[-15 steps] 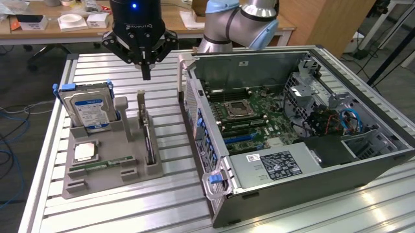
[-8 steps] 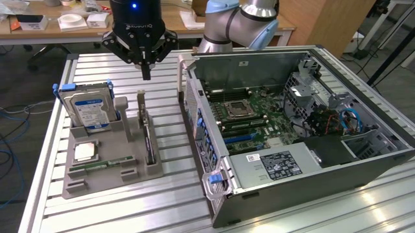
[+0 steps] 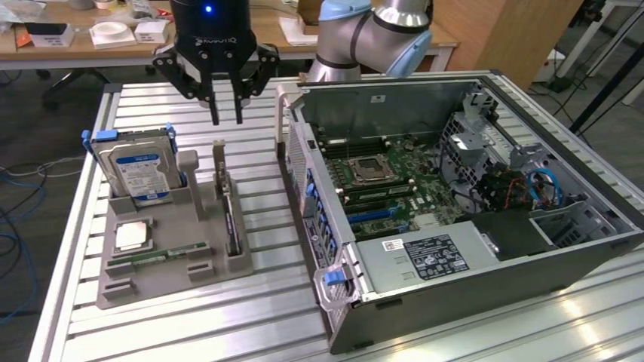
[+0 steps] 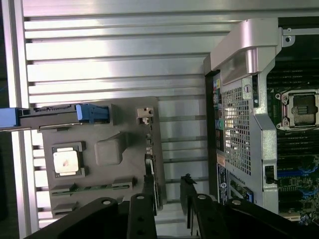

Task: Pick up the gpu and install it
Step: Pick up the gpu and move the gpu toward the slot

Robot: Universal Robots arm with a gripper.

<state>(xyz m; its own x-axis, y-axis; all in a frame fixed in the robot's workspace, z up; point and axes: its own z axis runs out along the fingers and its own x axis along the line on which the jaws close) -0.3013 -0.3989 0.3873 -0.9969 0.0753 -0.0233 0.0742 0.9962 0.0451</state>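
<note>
**Open gripper above the gpu in its holder**

The gripper [image 3: 226,119] is seen hanging over the end of the grey holder [image 3: 191,220] nearest the table's [image 3: 201,320] far edge, clear of everything. Its fingers [image 4: 187,199] are set apart with a plain gap between them, and nothing is held. The gpu [image 3: 229,204] is stood on its long edge in the slot along the holder's side that faces the open computer case [image 3: 443,317], with its silvery bracket end just under the gripper. In the wrist view the card's top edge is seen between the two fingers, close to one of them. On the holder's other side a blue-labelled hard drive [image 3: 141,162] is stood upright, a processor chip [image 3: 131,235] is laid flat, and a memory stick [image 3: 161,256] is stood on its long edge.
</note>
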